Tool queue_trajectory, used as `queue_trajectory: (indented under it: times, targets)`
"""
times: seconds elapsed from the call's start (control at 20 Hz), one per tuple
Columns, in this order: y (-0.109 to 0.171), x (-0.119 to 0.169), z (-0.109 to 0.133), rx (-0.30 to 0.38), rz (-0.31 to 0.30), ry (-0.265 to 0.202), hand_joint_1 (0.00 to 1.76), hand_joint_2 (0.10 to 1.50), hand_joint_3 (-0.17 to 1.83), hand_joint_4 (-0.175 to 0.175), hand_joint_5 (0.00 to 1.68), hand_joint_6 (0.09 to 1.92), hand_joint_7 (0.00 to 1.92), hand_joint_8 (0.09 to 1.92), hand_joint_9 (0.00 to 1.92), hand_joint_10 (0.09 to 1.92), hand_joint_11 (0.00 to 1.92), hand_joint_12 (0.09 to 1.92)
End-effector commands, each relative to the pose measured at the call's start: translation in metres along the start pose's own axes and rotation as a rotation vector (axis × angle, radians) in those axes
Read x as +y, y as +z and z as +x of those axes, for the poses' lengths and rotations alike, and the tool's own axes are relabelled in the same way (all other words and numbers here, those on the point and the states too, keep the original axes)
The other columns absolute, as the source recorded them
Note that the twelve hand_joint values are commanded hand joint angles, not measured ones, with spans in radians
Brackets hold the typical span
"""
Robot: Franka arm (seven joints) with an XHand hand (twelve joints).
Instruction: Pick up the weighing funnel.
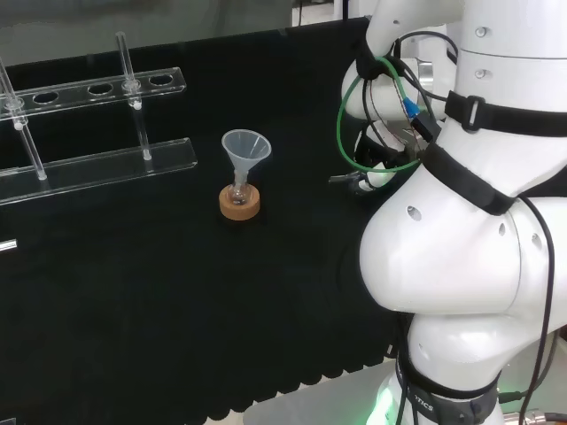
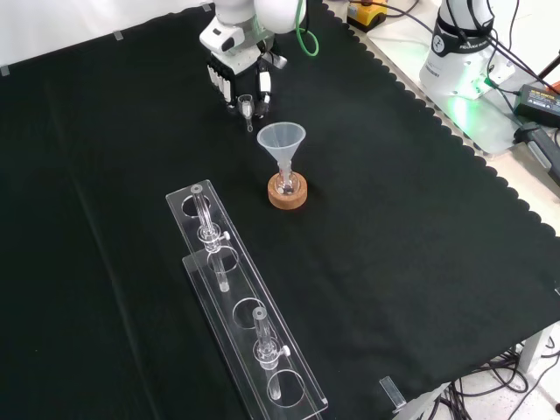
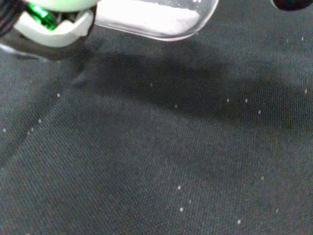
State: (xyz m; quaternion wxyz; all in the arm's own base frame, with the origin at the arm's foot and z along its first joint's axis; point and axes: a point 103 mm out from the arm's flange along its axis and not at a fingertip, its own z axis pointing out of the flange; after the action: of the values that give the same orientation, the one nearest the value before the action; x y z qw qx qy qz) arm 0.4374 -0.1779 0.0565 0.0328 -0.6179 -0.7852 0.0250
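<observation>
While the clear rack [image 2: 203, 282] of glass tubes lies out of the way at the left of my front view, the robot hand [image 2: 238, 77] hangs fingers-down over the far end of the cloth-covered surface [image 2: 420, 227]. Its fingers are curled in on the weighing funnel [image 2: 248, 106]. The small clear piece sits pinched between the fingertips, just under the palm. Its stem points down in this view.

To its right in the same view, near but not touching, the big funnel [image 2: 281, 138] stands mouth up. Its stem is in a small flask [image 2: 283, 182] on a cork ring [image 2: 288, 194], which I take to be there to stop the flask from rolling.

From my wrist camera the weighing funnel [image 3: 156, 19] shows close against the robot hand, with what looks like white powder lying along its belly. A broad shadow falls on the cloth beneath it, apart from the piece, so I judge it is already clear of the surface. A fingertip pinch would make sense here, since it lets the scoop ride level and hold its load. From my desk, the pick-up looks close to done, and the risk is a tilt that spills the powder.
</observation>
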Motion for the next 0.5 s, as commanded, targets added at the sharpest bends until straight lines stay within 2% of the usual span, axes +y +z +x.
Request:
queue_trajectory:
  times: [0.05, 0.15, 0.2, 0.35, 0.45, 0.5]
  targets:
    - [-0.016, 0.0, 0.002, -0.01, -0.035, -0.006, 1.18, 0.51, 0.78, 0.162, 1.52, 0.27, 1.64, 0.61, 1.74, 0.12, 1.59, 0.66]
    - [-0.025, 0.0, 0.004, -0.007, -0.046, -0.007, 1.18, 0.5, 0.79, 0.153, 1.52, 0.26, 1.65, 0.6, 1.76, 0.11, 1.6, 0.65]
    - [-0.039, 0.001, 0.004, 0.01, -0.061, -0.001, 1.19, 0.5, 0.8, 0.125, 1.53, 0.25, 1.66, 0.58, 1.76, 0.1, 1.61, 0.64]
    - [-0.066, 0.002, 0.006, 0.039, -0.084, 0.014, 1.21, 0.49, 0.82, -0.053, 1.55, 0.21, 1.68, 0.54, 1.78, 0.09, 1.64, 0.6]
    - [-0.093, 0.002, 0.009, 0.068, -0.118, 0.029, 1.22, 0.48, 0.82, -0.13, 1.56, 0.2, 1.69, 0.53, 1.79, 0.09, 1.65, 0.59]
    - [-0.106, 0.002, 0.012, 0.083, -0.132, 0.038, 1.22, 0.48, 0.83, -0.152, 1.56, 0.2, 1.69, 0.52, 1.79, 0.09, 1.66, 0.59]
